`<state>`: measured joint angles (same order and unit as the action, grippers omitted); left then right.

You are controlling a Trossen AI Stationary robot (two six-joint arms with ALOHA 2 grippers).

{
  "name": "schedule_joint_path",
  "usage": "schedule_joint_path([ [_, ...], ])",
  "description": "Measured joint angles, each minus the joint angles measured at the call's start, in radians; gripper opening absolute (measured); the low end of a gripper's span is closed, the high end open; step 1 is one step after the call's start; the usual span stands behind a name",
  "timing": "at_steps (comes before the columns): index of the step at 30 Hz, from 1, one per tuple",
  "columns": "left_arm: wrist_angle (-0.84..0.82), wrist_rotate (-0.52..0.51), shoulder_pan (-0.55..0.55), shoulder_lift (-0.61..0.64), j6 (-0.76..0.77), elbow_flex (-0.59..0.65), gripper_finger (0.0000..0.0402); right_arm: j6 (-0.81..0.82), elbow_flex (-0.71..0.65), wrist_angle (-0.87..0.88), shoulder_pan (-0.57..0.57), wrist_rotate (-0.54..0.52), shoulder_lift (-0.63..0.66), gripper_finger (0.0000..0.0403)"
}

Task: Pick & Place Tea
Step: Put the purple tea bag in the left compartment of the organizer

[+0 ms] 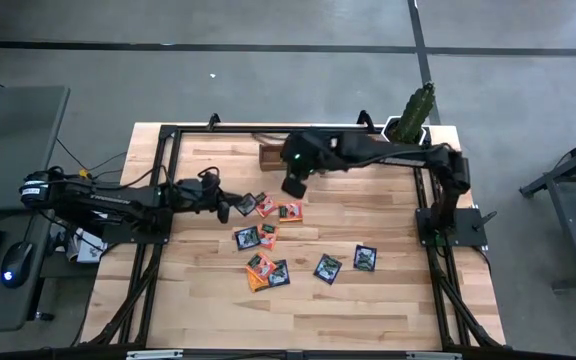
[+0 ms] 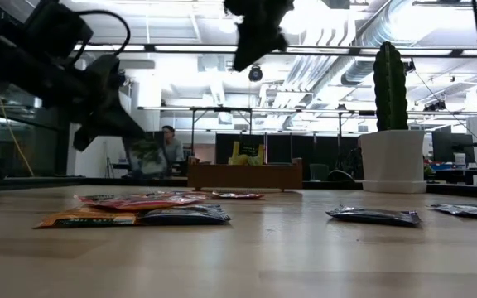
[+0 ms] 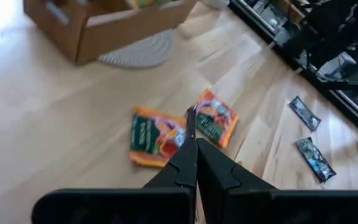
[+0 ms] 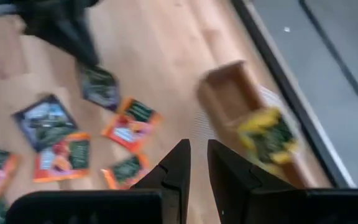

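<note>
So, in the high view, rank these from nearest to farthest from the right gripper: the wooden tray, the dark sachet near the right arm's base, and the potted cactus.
From the right gripper, which hangs above the table's far middle:
1. Wooden tray: just beyond it, at the far edge.
2. Dark sachet: on the near-right part of the table.
3. Potted cactus: at the far right corner.

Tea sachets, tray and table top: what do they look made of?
Tea sachets: seemingly foil or plastic film with printed labels; in the low view they lie flat and crinkled. Tray: brown wood by its look, plain boards with a matte finish. Table top: pale wood in long strips, grain lines visible, faint sheen.
</note>
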<state>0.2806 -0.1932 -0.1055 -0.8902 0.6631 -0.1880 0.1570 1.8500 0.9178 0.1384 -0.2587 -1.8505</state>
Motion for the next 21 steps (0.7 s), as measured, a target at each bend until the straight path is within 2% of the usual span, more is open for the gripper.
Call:
schedule_joint_path([
  [6, -0.007, -0.001, -0.001, 0.0, -0.046, -0.04, 0.0, -0.004, 0.001, 0.114, 0.045, -0.07, 0.079, 0.0052],
  [10, -0.008, 0.014, -0.042, 0.0, -0.077, -0.067, 0.0, -0.004, 0.001, 0.165, 0.072, -0.078, 0.109, 0.0051],
  [12, -0.019, 0.04, -0.08, 0.0, -0.108, -0.091, 0.0, -0.004, 0.001, 0.182, 0.081, -0.08, 0.118, 0.0048],
  [21, -0.105, 0.28, -0.331, -0.06, -0.313, -0.262, 0.0, -0.004, 0.001, 0.224, 0.086, -0.08, 0.121, 0.0051],
])
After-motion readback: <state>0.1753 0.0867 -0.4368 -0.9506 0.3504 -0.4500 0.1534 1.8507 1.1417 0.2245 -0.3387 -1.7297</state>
